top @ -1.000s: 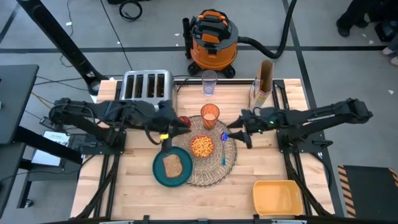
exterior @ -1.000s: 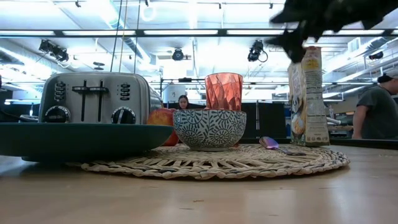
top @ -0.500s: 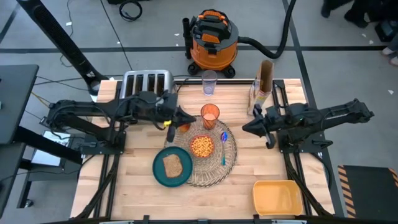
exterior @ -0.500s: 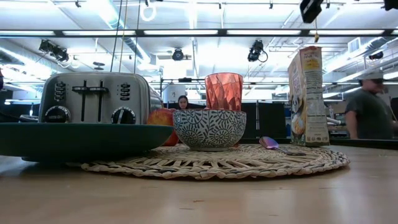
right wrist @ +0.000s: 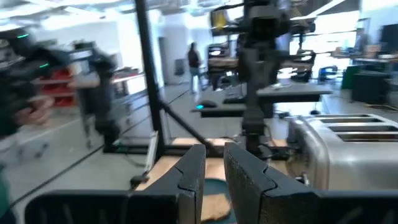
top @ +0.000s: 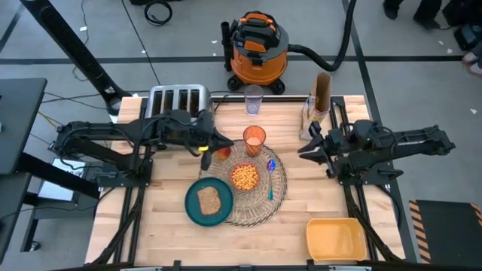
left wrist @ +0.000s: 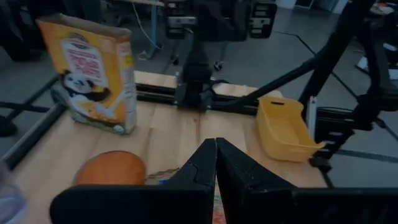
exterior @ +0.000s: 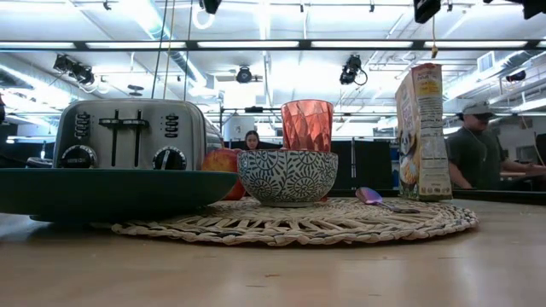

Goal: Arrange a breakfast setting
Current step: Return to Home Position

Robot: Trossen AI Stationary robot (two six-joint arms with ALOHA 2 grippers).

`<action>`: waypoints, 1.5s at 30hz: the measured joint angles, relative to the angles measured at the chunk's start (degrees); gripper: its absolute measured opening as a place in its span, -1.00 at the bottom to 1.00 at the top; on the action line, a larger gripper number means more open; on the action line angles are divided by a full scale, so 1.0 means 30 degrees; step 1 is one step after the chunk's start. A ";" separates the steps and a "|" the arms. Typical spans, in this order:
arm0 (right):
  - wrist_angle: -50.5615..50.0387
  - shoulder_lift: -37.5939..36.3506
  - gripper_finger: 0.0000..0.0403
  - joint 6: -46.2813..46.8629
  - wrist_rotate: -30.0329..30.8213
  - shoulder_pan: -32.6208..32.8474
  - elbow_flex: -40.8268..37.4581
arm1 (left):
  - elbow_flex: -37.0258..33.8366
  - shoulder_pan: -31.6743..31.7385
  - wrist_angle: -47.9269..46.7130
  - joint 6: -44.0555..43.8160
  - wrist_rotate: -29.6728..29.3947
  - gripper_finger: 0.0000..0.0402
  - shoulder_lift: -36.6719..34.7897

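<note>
Found straw placemat point(top: 260, 209) mid-table. Noted teal plate point(top: 191, 205) overlapping its left edge. Logged left gripper point(left wrist: 216, 144) pinched together, empty, raised near the mat's far-left rim; right gripper point(right wrist: 215, 152) barely parted, empty, off to the mat's right. Recorded bowl point(exterior: 287, 177) on mat, toast point(top: 209, 200) on plate, cup point(top: 254, 138) beyond bowl, apple point(exterior: 218, 160) left of cup, spoon point(top: 271, 167) right of bowl.
</note>
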 joint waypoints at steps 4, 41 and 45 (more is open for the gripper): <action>-0.1499 -0.1209 -0.66 -0.0634 -0.1052 -0.0974 0.0000 | -0.2072 0.0411 0.1907 0.0864 -0.0070 -0.91 -0.1643; -0.0025 -1.0794 -0.66 0.0747 0.2089 -0.2498 -0.9821 | -2.1518 0.0556 0.8983 0.0977 -0.0013 -0.91 -2.0247; -0.1284 -1.0748 -0.66 -0.0209 0.2387 -0.2491 -0.9821 | -2.1998 0.0571 0.6772 0.0927 -0.0309 -0.91 -2.1708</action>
